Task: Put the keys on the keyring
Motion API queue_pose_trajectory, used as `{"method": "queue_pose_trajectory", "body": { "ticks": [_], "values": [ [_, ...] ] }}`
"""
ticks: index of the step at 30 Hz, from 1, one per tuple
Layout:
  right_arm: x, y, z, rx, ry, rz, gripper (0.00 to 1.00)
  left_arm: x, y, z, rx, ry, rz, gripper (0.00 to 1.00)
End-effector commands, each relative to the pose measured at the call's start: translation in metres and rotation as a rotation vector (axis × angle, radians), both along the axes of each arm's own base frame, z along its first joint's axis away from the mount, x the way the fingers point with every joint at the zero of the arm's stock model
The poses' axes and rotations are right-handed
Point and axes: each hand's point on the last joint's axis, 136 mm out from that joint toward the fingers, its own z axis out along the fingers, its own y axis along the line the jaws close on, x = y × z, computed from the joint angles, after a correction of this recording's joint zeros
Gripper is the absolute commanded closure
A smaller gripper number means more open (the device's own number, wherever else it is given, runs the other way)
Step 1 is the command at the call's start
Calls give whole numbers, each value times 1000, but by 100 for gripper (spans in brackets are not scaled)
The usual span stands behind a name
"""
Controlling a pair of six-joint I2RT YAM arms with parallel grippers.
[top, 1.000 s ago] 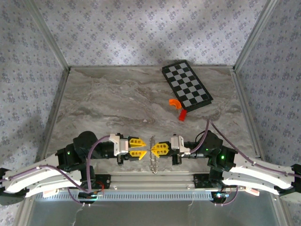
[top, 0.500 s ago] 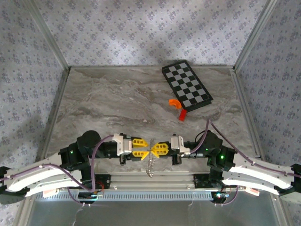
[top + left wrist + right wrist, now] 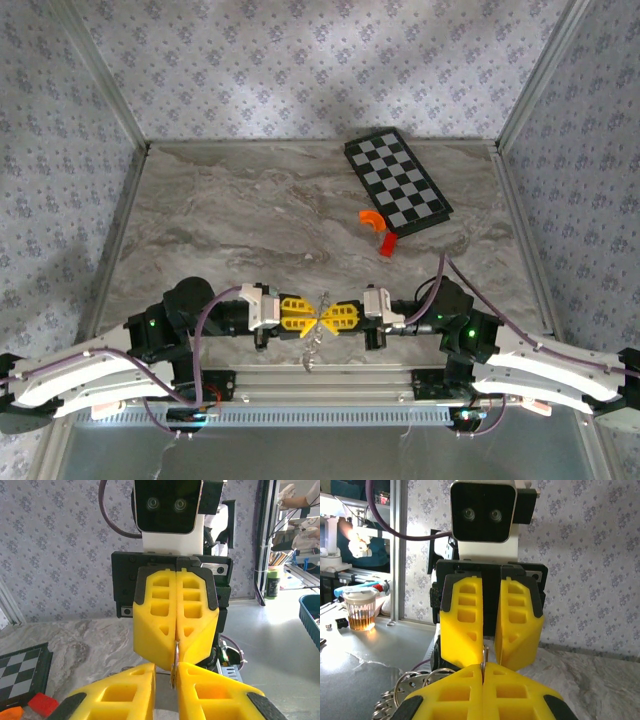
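Observation:
Both grippers meet tip to tip near the table's front edge. My right gripper [image 3: 326, 317] [image 3: 483, 667] is shut on a thin metal ring of the keyring [image 3: 484, 655] [image 3: 175, 656], seen edge-on. My left gripper [image 3: 313, 316] [image 3: 166, 668] faces it with its jaws a narrow gap apart around the same ring. The ring lies against one finger and a gap shows on its other side. A limp silvery bunch [image 3: 313, 350] dangles below the tips. In the right wrist view it shows as round rings and flat holed metal pieces [image 3: 402, 692]. I cannot tell the keys apart in it.
A black-and-white chessboard [image 3: 398, 183] lies at the back right, with an orange curved piece [image 3: 370, 219] and a small red block [image 3: 387, 244] just in front of it. An aluminium rail [image 3: 320, 385] runs along the near edge below the grippers. Patterned walls enclose the table.
My left gripper has moved right until its tips reach the right gripper's, and its jaws have narrowed around the ring. The dangling bunch has swung slightly left. The right gripper stayed shut.

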Motion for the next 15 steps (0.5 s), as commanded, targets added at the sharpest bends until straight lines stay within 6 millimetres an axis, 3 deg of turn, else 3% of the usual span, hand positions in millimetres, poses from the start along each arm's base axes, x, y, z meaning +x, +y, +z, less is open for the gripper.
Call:
{"method": "queue_pose_trajectory", "body": {
  "ticks": [1, 15],
  "values": [
    [-5, -5, 23, 83, -19, 26, 100, -7, 3, 15, -56, -12, -28, 82],
    [-5, -4, 19, 77, -15, 30, 100, -9, 4, 23, -88, -15, -42, 86]
  ]
}}
